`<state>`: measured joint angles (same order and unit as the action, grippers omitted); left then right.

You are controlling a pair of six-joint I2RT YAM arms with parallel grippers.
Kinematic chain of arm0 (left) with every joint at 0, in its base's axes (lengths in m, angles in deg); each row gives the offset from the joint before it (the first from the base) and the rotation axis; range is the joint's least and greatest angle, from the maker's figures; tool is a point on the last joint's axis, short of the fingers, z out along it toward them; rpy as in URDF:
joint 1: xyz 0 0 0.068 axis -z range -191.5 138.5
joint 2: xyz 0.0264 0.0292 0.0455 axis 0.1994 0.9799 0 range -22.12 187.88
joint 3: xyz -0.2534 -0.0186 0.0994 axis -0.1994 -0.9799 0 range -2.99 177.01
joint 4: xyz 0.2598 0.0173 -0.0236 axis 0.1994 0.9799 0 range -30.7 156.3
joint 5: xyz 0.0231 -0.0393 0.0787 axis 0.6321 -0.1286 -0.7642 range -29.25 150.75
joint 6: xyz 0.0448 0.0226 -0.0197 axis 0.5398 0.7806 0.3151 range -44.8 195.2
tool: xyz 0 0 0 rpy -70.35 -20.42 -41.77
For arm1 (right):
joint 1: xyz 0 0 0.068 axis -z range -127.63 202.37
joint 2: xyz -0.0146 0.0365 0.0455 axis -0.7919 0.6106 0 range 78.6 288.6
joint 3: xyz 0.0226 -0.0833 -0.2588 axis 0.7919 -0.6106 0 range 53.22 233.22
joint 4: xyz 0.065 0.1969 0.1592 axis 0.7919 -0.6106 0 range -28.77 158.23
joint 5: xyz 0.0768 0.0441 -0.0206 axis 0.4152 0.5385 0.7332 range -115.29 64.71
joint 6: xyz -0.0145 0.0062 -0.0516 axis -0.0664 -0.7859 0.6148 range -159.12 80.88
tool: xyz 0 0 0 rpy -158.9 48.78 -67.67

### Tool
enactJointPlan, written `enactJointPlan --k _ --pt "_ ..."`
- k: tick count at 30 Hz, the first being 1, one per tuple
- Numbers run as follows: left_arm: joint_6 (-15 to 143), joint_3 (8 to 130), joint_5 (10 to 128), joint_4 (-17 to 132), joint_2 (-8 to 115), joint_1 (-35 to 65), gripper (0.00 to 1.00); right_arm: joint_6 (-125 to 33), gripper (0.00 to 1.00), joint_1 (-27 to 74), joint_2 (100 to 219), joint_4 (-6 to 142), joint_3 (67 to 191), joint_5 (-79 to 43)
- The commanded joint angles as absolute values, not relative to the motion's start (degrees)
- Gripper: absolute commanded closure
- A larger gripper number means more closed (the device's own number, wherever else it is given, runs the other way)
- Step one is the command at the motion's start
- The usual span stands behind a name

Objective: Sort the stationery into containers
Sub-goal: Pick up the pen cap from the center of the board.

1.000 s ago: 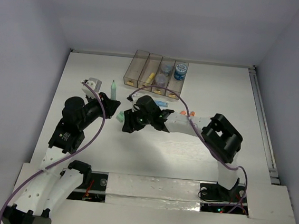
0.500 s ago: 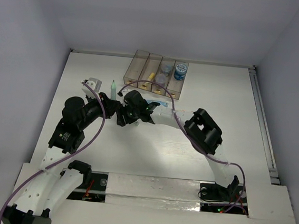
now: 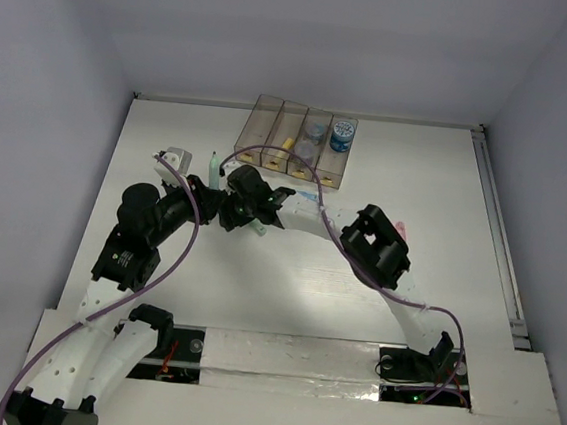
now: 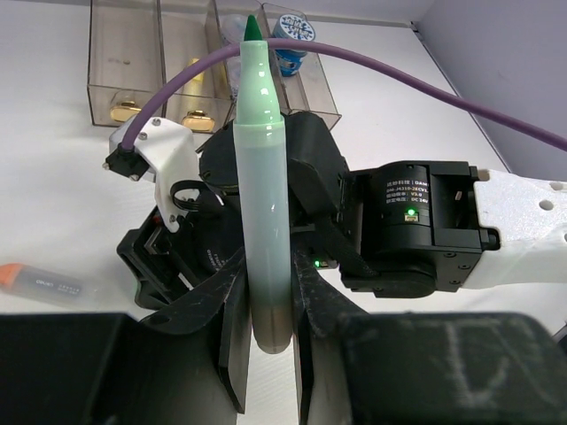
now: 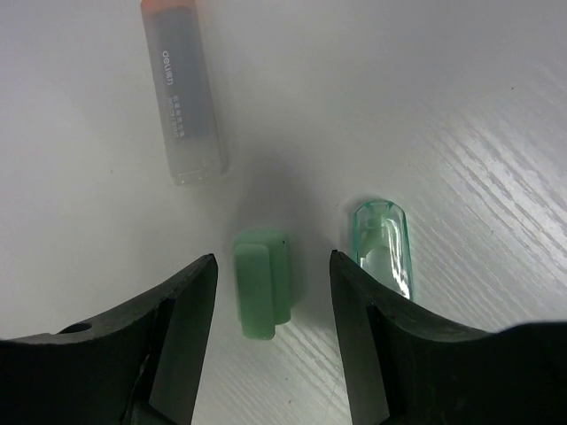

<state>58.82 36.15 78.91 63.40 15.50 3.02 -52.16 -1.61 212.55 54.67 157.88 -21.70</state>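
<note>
A white, faintly grained table (image 3: 437,187) is seen boxed in by plain pale grey walls (image 3: 311,34) on 3 sides. The 4 containers (image 3: 255,127) are lined up toward the far side, with a blue roll (image 3: 342,132) and a yellow stick (image 3: 285,147) visible inside. A green marker (image 4: 262,177) is pinched in the left gripper (image 4: 266,305), its tip pointing out beyond the fingers. The right gripper (image 5: 272,258) is held low over the table, just beside the left one. Its fingers are spread around a small green cap (image 5: 262,285) lying flat. A clear green cap (image 5: 383,243) is spotted just outside 1 finger. An orange-ended grey stick (image 5: 182,88) is seen lying beyond.
</note>
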Motion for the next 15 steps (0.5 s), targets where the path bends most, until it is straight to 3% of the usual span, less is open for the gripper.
enactJointPlan --k 1,9,15 --pt "58.6 38.5 79.2 60.4 14.9 2.7 1.00 -50.2 0.41 -2.5 215.9 50.2 159.8 -24.1" --pt "58.6 38.4 79.0 60.4 14.6 2.2 1.00 -46.9 0.52 -3.7 216.9 47.9 160.5 -30.6" --pt "58.5 38.5 78.3 60.7 14.2 2.2 1.00 -44.4 0.53 -5.5 218.3 46.3 160.9 -35.5"
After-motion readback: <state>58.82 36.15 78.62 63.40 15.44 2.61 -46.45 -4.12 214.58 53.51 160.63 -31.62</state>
